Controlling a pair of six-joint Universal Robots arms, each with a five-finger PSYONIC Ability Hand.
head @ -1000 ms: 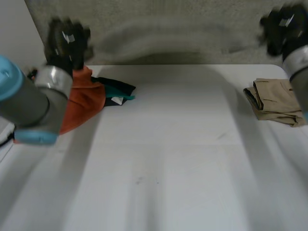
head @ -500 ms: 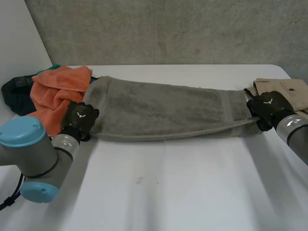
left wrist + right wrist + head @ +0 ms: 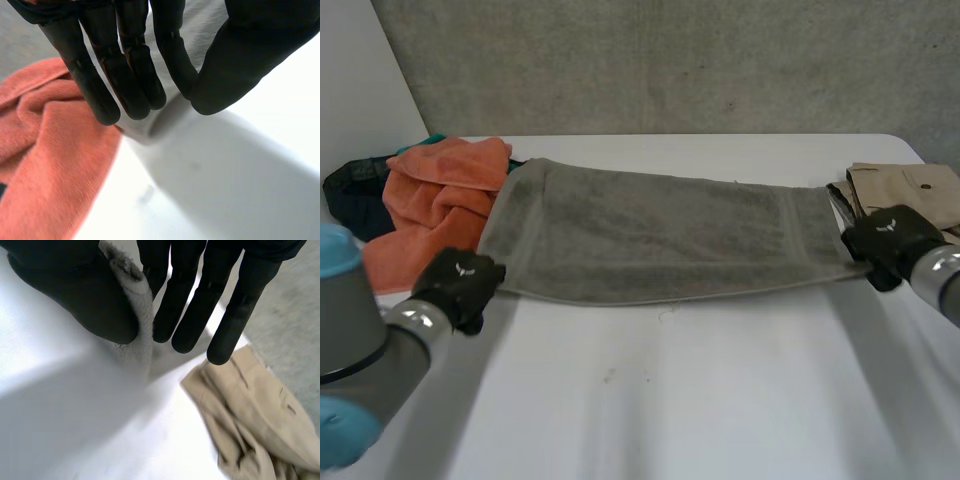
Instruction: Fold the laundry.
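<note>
The grey towel [image 3: 650, 235] lies with its long axis across the counter [image 3: 720, 380], left to right; the left hand [image 3: 460, 284] and the right hand [image 3: 888, 238] each pinch a near corner.

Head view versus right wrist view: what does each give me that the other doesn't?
Head view adds the grey towel stretched across the table, the left hand at its corner beside the orange cloth. Right wrist view adds the grip: the right hand pinches the towel's corner between thumb and fingers. Both share the towel, the right hand and the tan garment.
</note>
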